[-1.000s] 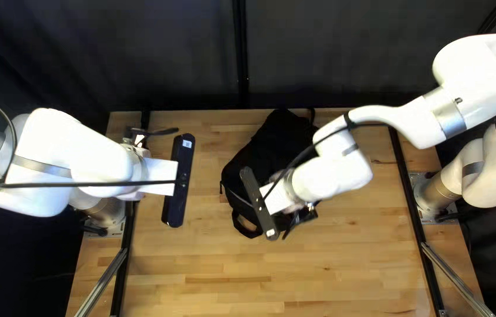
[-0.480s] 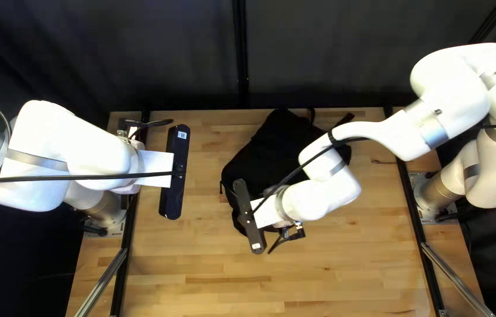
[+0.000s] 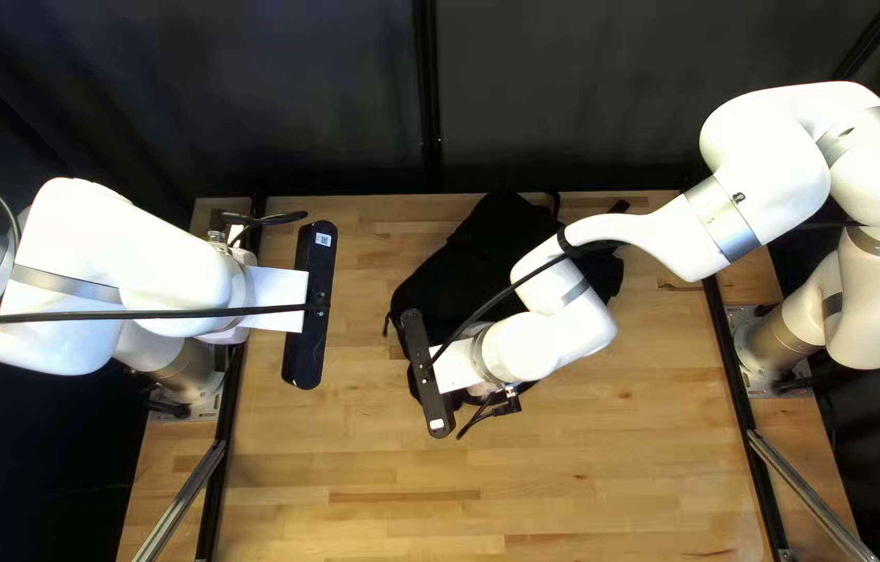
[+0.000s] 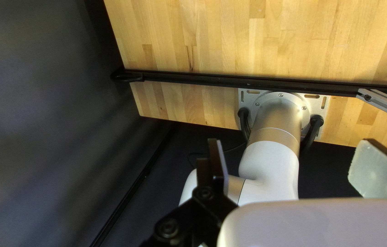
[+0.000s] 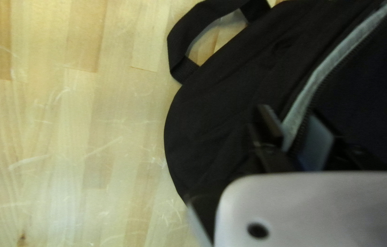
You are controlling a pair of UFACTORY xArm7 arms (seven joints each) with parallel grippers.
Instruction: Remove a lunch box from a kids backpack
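A black backpack (image 3: 492, 250) lies on the table, partly under my right gripper (image 3: 452, 369), whose fingertips are hidden there. Up close in the right wrist view, the backpack (image 5: 221, 119) shows a grey-trimmed zipper (image 5: 326, 68) running between the fingers of my right gripper (image 5: 292, 132); these stand a narrow gap apart at the cloth. No lunch box can be seen. Off at the table's left side is my left gripper (image 3: 278, 300), its fingertips out of sight in that view. Its fingers stand wide apart, holding nothing, in its wrist view, where the left gripper (image 4: 289, 169) faces an arm base.
My left arm's base (image 4: 276, 119) is bolted behind a black rail (image 4: 230, 81) along the table edge. A grey metal bar (image 3: 185, 500) angles down near the front left. The backpack's loop handle (image 5: 179, 45) lies on the wood.
My right arm has swung left and its gripper has moved left over the backpack, whose lower left end has shifted slightly left. The left gripper moved slightly up and left, then stopped.
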